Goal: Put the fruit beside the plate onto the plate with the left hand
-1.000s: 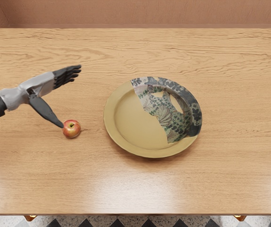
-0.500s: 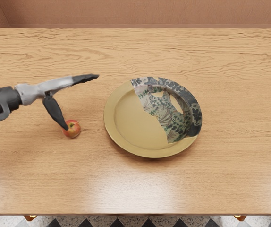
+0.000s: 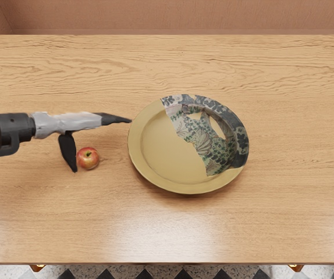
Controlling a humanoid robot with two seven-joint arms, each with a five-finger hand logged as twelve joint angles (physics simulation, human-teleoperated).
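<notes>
While the apple sits on the worktop just left of the plate, your left hand hovers just beside it, fingers stretched flat, thumb down by the fruit, perhaps touching, gripping nothing. Grasp, lift and placing are all left to do.

A wooden table — tan wall behind, checkered floor below.

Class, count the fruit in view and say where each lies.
1. The apple lies on the table, left of the plate and apart from it, beside the left hand. None seems hidden.
</notes>
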